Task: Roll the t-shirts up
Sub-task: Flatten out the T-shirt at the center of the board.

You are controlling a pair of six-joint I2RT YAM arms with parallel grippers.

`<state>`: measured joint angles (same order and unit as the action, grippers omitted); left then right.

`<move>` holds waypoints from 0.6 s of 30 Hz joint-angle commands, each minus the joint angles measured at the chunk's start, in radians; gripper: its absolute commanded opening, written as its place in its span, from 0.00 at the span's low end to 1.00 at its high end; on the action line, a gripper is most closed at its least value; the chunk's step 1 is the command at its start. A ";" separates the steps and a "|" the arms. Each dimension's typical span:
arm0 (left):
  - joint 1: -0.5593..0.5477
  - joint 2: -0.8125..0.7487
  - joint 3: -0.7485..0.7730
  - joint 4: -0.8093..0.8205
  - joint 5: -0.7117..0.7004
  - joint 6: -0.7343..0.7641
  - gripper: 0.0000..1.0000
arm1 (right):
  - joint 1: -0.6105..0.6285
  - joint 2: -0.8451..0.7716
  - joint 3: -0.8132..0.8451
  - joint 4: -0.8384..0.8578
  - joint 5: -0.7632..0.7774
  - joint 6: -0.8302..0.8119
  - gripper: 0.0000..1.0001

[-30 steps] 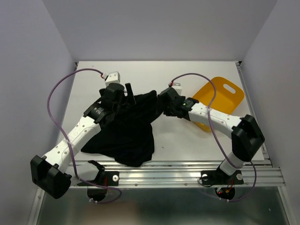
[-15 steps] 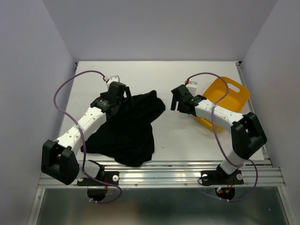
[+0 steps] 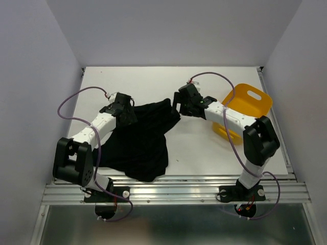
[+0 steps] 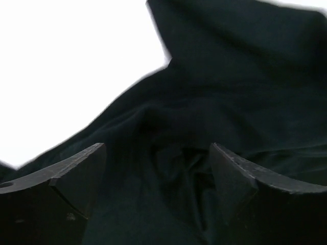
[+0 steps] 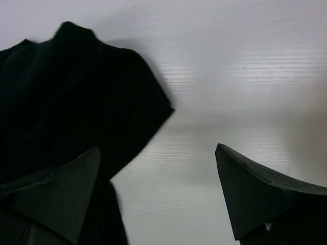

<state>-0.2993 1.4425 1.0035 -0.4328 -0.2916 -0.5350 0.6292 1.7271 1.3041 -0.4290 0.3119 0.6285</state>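
Black t-shirt (image 3: 140, 140) lies crumpled on white counter (image 3: 153, 81), left of centre, reaching the near edge. Left hand (image 3: 127, 113) is over shirt's far-left part, fingers (image 4: 71, 178) apart, nothing gripped; only cloth folds below. Right hand (image 3: 179, 103) is at shirt's far-right corner, fingers apart, empty, one over cloth, one over bare counter. Yellow tub (image 3: 248, 104) sits at right, well apart from shirt.

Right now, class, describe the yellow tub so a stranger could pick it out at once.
Find the white table. At its right edge, partly behind the right arm, lies the yellow tub. Nothing else is yellow; its rim has a handle slot.
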 commanded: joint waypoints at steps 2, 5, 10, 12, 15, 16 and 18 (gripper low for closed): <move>0.012 0.028 -0.095 0.051 0.032 -0.042 0.87 | 0.015 0.141 0.176 0.117 -0.216 0.019 1.00; 0.031 0.042 -0.126 0.084 0.075 -0.036 0.59 | 0.015 0.254 0.317 0.136 -0.278 0.053 1.00; 0.034 0.030 -0.092 0.097 0.118 -0.010 0.05 | 0.015 0.460 0.526 0.078 -0.300 0.079 0.84; 0.037 0.015 -0.062 0.082 0.114 0.003 0.00 | 0.015 0.500 0.581 0.064 -0.303 0.077 0.55; 0.046 -0.011 0.002 0.040 0.100 0.027 0.00 | 0.015 0.526 0.656 0.061 -0.303 0.063 0.09; 0.049 -0.020 0.024 0.026 0.097 0.038 0.00 | 0.015 0.523 0.670 0.059 -0.304 0.056 0.01; 0.058 -0.053 0.110 -0.021 0.077 0.070 0.00 | 0.015 0.488 0.696 0.062 -0.335 0.033 0.01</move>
<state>-0.2558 1.4864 0.9718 -0.4229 -0.1875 -0.5171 0.6373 2.2807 1.8992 -0.3878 0.0204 0.6918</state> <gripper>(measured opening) 0.053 0.031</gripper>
